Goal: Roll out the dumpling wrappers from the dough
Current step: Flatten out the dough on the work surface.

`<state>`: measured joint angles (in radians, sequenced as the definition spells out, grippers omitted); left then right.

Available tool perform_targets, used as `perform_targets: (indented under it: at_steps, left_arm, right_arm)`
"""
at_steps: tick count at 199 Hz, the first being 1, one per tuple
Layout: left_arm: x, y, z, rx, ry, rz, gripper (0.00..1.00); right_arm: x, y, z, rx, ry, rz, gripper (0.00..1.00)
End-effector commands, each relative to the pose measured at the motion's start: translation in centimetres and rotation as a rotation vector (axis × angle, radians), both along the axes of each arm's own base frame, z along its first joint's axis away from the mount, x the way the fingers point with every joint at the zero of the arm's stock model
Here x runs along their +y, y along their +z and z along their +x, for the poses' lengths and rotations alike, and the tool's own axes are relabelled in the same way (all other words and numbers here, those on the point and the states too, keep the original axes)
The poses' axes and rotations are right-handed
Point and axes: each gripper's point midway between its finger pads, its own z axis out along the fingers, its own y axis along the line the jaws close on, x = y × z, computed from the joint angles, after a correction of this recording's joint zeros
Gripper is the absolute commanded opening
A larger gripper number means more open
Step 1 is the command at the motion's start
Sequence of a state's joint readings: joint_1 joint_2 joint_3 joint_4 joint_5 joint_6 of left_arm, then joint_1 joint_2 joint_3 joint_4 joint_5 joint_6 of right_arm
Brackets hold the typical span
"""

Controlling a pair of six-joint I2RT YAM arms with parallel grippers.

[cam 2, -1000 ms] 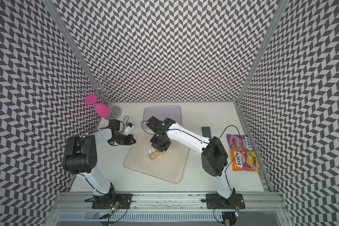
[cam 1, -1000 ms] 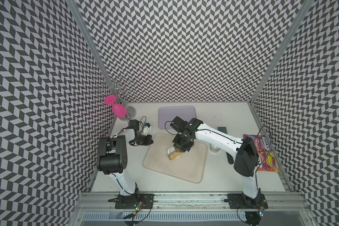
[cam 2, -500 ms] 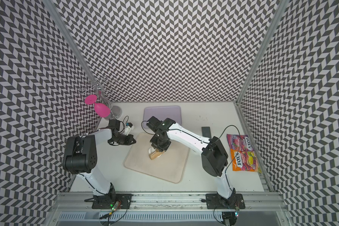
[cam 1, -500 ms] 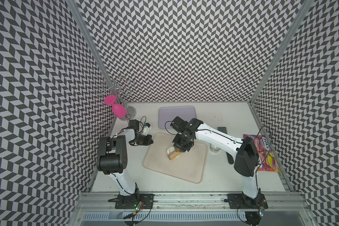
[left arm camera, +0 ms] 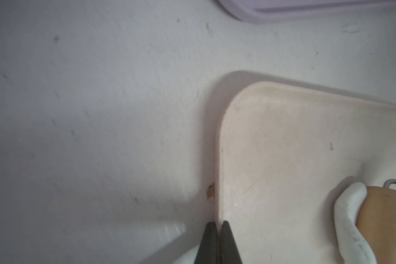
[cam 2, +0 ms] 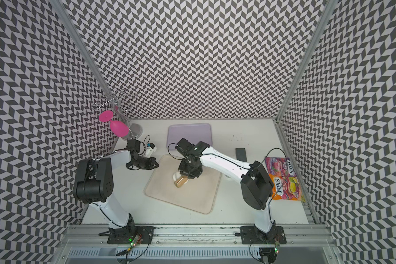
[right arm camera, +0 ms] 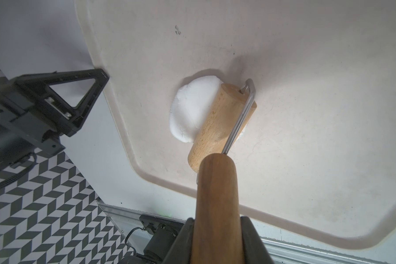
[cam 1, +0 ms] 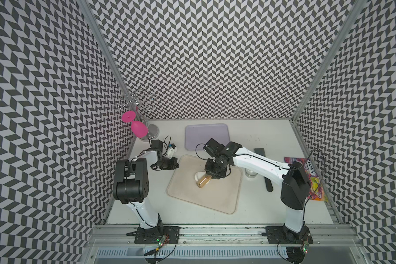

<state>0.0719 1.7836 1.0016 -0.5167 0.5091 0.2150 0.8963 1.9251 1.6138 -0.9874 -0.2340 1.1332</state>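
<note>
Step in hand: the soft white dough lump (right arm camera: 192,107) is judged to be partway through flattening. About half of it is covered by the pale wooden roller drum on its wire yoke (right arm camera: 220,118).
Right gripper (right arm camera: 216,230): clamped around the roller's darker wooden handle (right arm camera: 217,187).
Left gripper (left arm camera: 218,242): fingertips closed on the rim of the beige rounded-corner tray (left arm camera: 284,137), with the thin rim between them.
Doing it well: the drum is best kept level and evenly loaded. The thick uncovered edge should be rolled over, and the stroke direction varied. The tray may need to be steadied against sliding.
Beige tray contents: only the dough and the roller are seen, on the half nearer the left arm.
Lilac rectangular tray (cam 1: 207,137): at the back, with nothing seen in it.
Dumpling wrappers: no round disc is visible yet.
</note>
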Motion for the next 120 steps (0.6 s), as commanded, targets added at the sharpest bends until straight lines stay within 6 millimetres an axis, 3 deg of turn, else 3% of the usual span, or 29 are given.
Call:
perform_targets:
  at_steps: [1, 73, 120]
  left_arm:
    - [0.3, -1.3, -1.7, 0.069, 0.006, 0.020, 0.00]
    - [0.4, -1.2, -1.7, 0.067, 0.011, 0.020, 0.00]
    - [0.7, -1.2, -1.4, 0.062, 0.021, 0.032, 0.00]
  right_arm:
    - [-7.6, -12.5, -6.4, 0.292, 0.045, -0.374, 0.00]
    - [-11.9, -12.3, -8.6, 0.333, 0.072, -0.430, 0.00]
    - [-14.0, -11.5, -9.0, 0.321, 0.077, -0.434, 0.00]
